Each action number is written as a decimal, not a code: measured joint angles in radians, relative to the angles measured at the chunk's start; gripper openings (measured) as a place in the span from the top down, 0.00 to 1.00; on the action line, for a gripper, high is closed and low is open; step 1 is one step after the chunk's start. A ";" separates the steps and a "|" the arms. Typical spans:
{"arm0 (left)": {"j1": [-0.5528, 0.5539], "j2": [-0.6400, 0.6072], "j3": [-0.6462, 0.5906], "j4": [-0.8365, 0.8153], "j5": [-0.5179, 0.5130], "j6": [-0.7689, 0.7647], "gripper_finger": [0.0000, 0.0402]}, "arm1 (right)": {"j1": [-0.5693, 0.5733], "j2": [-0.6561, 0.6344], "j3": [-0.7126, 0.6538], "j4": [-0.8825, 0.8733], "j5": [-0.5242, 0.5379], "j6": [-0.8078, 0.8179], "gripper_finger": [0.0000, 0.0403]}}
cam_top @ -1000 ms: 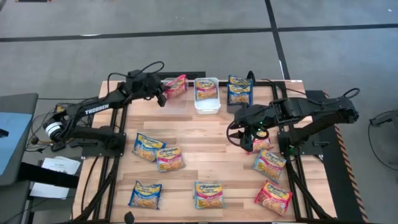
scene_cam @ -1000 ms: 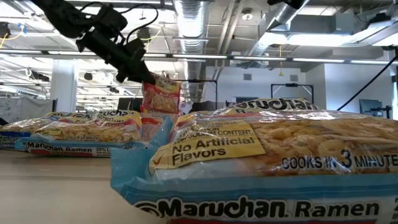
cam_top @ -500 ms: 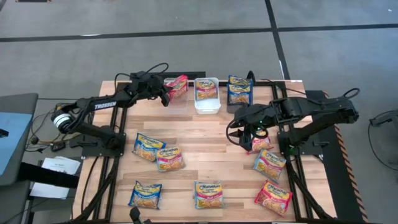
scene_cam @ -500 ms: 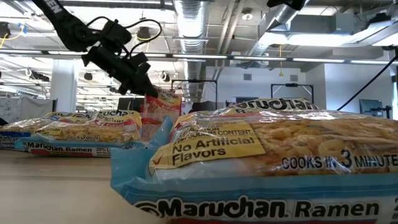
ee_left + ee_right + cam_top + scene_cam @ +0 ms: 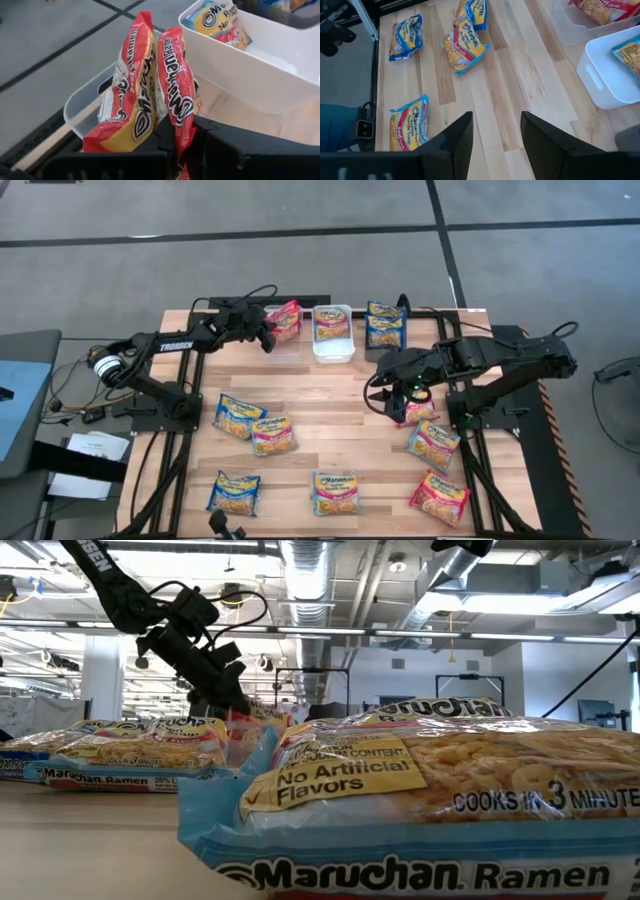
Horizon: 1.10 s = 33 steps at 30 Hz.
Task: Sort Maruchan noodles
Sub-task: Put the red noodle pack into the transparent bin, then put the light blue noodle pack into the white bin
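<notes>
My left gripper (image 5: 266, 337) is shut on a red Maruchan noodles packet (image 5: 284, 320) at the clear bin (image 5: 291, 348) at the table's back left. In the left wrist view the held red packet (image 5: 177, 95) stands upright between my fingers, beside a second red packet (image 5: 127, 107) inside that clear bin (image 5: 80, 107). The low view shows this gripper (image 5: 225, 700) low behind the front packets. My right gripper (image 5: 386, 396) hangs open over the bare wood right of centre, its fingers (image 5: 457, 142) holding nothing, close to a red packet (image 5: 421, 412).
A white bin (image 5: 333, 350) and a dark bin (image 5: 386, 340) with packets stand at the back. Loose packets lie at left (image 5: 238, 416), (image 5: 272, 435), front (image 5: 233, 492), (image 5: 336, 492) and right (image 5: 433, 443), (image 5: 439, 495). One packet (image 5: 420, 800) fills the low view.
My left gripper has carried the red packet down to the clear bin, beside the packet there. The right arm has not moved.
</notes>
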 joint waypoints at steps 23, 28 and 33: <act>0.006 -0.001 0.000 -0.019 0.045 -0.026 0.61 | 0.000 0.000 0.000 0.001 -0.003 0.000 0.54; 0.006 -0.021 0.001 -0.043 0.002 -0.082 0.51 | 0.000 0.000 0.000 0.001 -0.004 0.000 0.54; 0.006 -0.052 0.001 -0.060 -0.019 -0.074 0.49 | 0.000 0.000 0.000 0.001 -0.005 0.000 0.54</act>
